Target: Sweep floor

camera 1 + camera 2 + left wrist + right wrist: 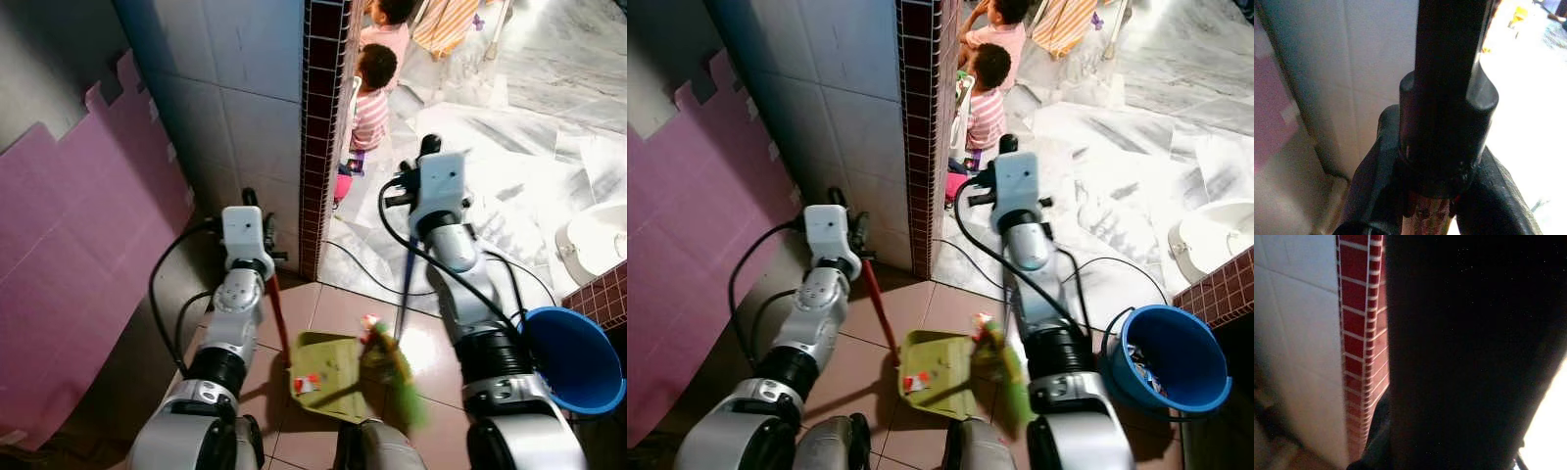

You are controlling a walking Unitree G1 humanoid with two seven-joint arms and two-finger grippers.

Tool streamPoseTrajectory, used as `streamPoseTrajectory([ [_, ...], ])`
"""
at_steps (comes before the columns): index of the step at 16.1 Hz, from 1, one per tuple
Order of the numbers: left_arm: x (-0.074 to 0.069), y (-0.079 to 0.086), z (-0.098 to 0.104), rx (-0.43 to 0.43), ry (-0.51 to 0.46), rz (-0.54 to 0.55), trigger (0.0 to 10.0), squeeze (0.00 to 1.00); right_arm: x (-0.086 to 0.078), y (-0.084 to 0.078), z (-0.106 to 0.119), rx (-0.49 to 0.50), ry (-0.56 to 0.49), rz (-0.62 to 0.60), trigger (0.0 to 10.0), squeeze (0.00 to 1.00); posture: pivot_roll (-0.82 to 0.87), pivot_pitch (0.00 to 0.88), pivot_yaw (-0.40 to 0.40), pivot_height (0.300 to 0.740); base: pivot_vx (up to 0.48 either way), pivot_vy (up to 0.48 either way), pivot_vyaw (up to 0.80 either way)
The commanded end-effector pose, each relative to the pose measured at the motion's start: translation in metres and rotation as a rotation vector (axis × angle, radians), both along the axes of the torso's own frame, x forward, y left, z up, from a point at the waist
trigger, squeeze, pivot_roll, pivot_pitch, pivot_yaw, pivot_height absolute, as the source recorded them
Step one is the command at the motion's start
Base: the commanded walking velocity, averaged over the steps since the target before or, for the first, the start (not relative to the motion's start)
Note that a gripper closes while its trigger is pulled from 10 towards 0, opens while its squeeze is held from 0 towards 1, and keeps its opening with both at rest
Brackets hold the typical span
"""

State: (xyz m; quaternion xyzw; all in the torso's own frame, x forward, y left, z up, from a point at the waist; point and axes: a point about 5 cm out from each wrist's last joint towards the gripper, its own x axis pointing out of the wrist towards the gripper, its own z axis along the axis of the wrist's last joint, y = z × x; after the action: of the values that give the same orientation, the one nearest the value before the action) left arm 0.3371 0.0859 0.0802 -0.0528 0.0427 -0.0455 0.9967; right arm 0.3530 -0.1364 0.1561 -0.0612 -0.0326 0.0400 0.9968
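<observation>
Fingers of left gripper clamped on red dustpan handle; right gripper fingers closed on broom handle. Step: brushing litter into olive-green plastic dustpan. Next: steady pan, short strokes with green broom.

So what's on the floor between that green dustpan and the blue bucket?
In the right eye view, the broom's blurred green bristles and the robot's right arm lie between the green dustpan and the blue bucket.

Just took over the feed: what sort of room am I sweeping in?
Probably a home's tiled wash area: white wall tiles, a blue plastic bucket and a white ceramic basin, opening onto a marble floor.
</observation>
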Motion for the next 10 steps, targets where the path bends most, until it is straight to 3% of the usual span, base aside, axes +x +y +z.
streamPoseTrajectory([
  [1, 0.000, -0.003, -0.004, -0.007, 0.037, -0.013, 10.0, 0.00, 0.001, -0.001, -0.003, 0.069, 0.047, -0.004, 10.0, 0.00, -0.08, 0.109, 0.007, 0.740, 0.000, 0.000, 0.00],
  [3, 0.000, -0.003, -0.007, -0.016, 0.060, -0.007, 10.0, 0.00, 0.003, 0.006, 0.000, 0.162, 0.063, 0.020, 10.0, 0.00, -0.08, 0.109, 0.009, 0.740, 0.000, 0.000, 0.00],
  [7, 0.001, -0.002, -0.008, -0.026, 0.069, 0.008, 10.0, 0.00, 0.005, 0.024, 0.027, 0.310, -0.013, 0.140, 10.0, 0.00, -0.08, 0.105, 0.008, 0.740, 0.000, 0.000, 0.00],
  [10, 0.002, -0.001, -0.009, -0.031, 0.073, 0.017, 10.0, 0.00, 0.007, 0.026, 0.051, 0.301, -0.118, 0.210, 10.0, 0.00, -0.08, 0.103, 0.008, 0.740, 0.000, 0.000, 0.00],
])
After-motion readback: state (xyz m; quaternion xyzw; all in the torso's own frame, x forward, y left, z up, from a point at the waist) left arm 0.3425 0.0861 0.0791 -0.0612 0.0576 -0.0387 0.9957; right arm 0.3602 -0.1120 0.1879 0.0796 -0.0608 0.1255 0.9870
